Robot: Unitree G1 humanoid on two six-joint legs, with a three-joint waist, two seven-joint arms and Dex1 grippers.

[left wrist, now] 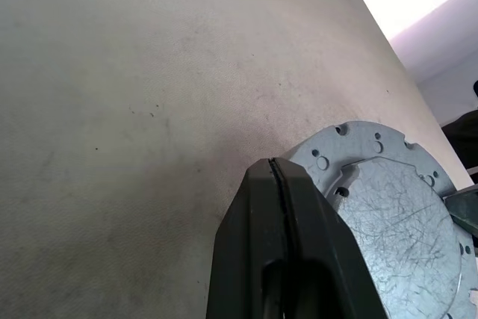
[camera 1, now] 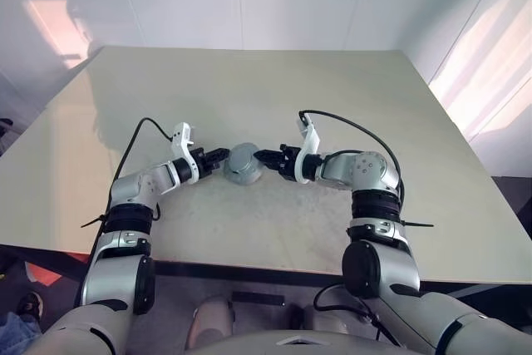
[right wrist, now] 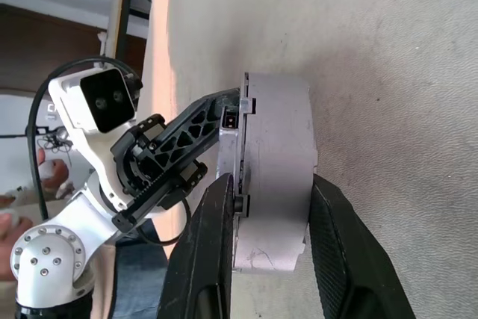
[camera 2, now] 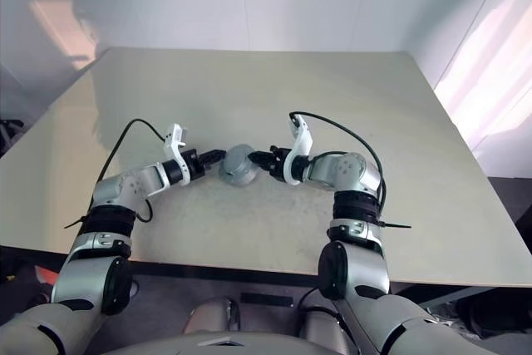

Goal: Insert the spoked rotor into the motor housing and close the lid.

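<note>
Motor housing point(camera 1: 243, 165) sits near the middle of the beige table point(camera 1: 274, 89), lid point(left wrist: 396, 207) closed flat on top, so its inside is hidden. Right gripper point(right wrist: 263, 222) clamps the housing, one black finger on the lid face and one on the base. Left gripper point(camera 1: 218, 155), fingers shut together, presses its tip against the lid's edge.
</note>
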